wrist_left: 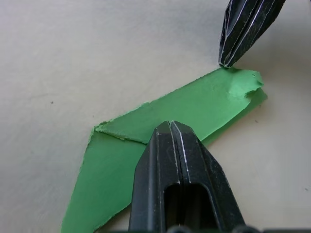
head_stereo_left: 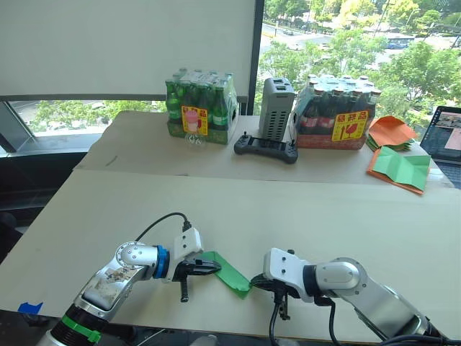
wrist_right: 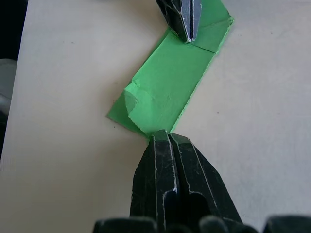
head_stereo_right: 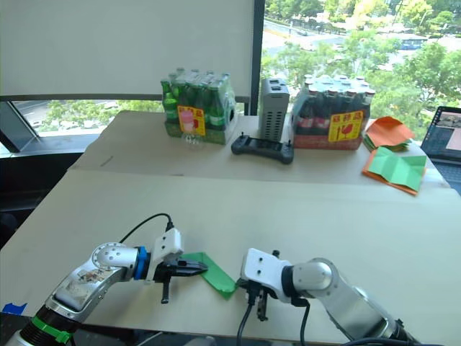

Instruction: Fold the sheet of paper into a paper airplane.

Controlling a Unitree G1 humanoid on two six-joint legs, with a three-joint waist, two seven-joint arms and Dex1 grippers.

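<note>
Left eye view: sheet of paper point(head_stereo_left: 229, 273) seemingly lengthwise gripper-to-gripper.

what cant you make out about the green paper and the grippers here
- Sheet of paper: its ends sit under the left gripper and right gripper in the head views.
- Left wrist view: the fingers cover the paper's middle.
- Whether either gripper pinches the paper or just presses it: unclear.

I record a bright green sheet of paper point(head_stereo_left: 229, 273) on a pale beige table point(head_stereo_left: 302, 209), black gripper fingers point(wrist_left: 171, 160), orange sheets point(head_stereo_left: 390, 131) and green bottles point(head_stereo_left: 200, 101).
</note>
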